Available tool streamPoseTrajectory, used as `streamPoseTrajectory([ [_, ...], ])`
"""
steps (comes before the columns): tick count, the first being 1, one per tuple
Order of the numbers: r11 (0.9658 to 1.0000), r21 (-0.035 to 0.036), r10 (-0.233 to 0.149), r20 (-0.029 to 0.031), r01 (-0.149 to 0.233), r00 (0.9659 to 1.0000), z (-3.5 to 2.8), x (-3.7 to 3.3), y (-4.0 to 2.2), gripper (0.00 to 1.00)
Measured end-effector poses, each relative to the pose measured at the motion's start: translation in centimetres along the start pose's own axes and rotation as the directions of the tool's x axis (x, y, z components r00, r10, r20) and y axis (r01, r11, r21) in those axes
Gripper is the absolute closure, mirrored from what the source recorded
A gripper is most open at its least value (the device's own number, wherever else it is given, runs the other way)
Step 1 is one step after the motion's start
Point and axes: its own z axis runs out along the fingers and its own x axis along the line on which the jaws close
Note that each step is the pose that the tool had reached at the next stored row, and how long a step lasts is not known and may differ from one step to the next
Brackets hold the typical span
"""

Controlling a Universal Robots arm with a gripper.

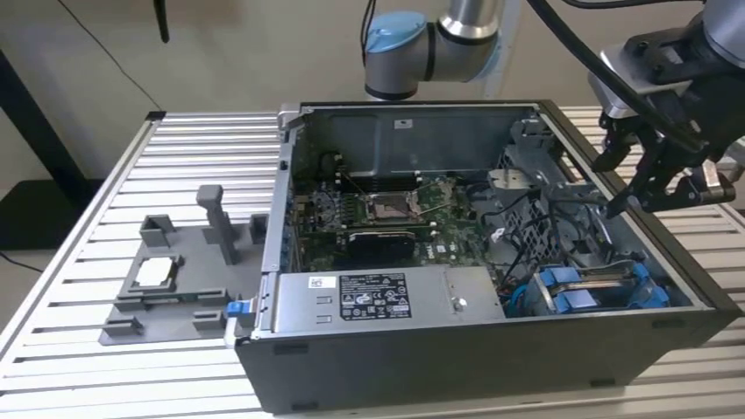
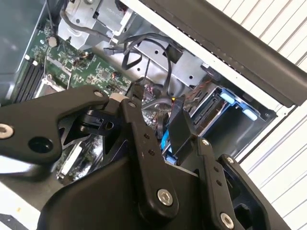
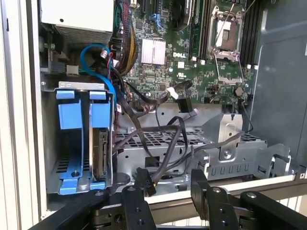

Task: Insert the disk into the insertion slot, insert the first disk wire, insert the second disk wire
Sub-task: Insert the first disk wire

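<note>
Where the slatted metal table (image 1: 93, 227) is seen in the exterior view, most of it is taken up by a dark computer case (image 1: 466, 367), laid on its side with the panel off. Above the far wall of the case the robot arm (image 1: 466, 26) is seen, and on the exterior view's left a grey fixture plate (image 1: 163, 305) is laid on the table beside the case. Inside the case, a power supply (image 1: 372, 297) is set along the near wall, with the green motherboard (image 1: 442, 201) beyond it. In the first wrist view the disk (image 3: 100, 153), framed in blue, is seen seated upright in the insertion slot (image 3: 113, 158) of the grey drive cage, and a second blue carrier (image 3: 69, 115) is seen just beside it. A perforated metal bracket (image 3: 201, 141) is placed next to the cage, and a tangle of black cables (image 3: 158, 139) is draped over it, between the gripper and the disk. The gripper (image 1: 613, 188) is held above the case's wall on the exterior view's right, apart from the disk, with its fingers (image 3: 197, 175) spread and nothing clamped between them. A black connector (image 3: 146, 184) is seen just beside one fingertip; whether it is touched cannot be told.
</note>
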Motion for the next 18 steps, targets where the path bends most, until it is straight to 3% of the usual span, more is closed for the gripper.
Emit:
streamPoseTrajectory([
  [2,0.9999,0.0121,-0.007,0.0,0.007,1.0,0.04,0.02,0.05,0.51],
  [5,0.9997,0.021,-0.012,-0.0118,0.012,0.9999,0.04,0.01,0.06,0.51],
  [7,0.9996,0.0238,-0.015,-0.0312,0.016,0.9994,0.05,0.01,0.09,0.51],
  [12,0.9993,0.0255,-0.025,-0.0988,0.028,0.9948,0.13,0.03,0.16,0.51],
  [16,0.9991,0.0243,-0.031,-0.1402,0.035,0.9896,0.2,0.01,0.39,0.53],
  [17,0.999,0.0253,-0.033,-0.149,0.037,0.9883,0.23,-0.01,0.54,0.6],
  [18,0.9989,0.0274,-0.034,-0.1538,0.038,0.9875,0.26,-0.04,0.7,0.6],
])
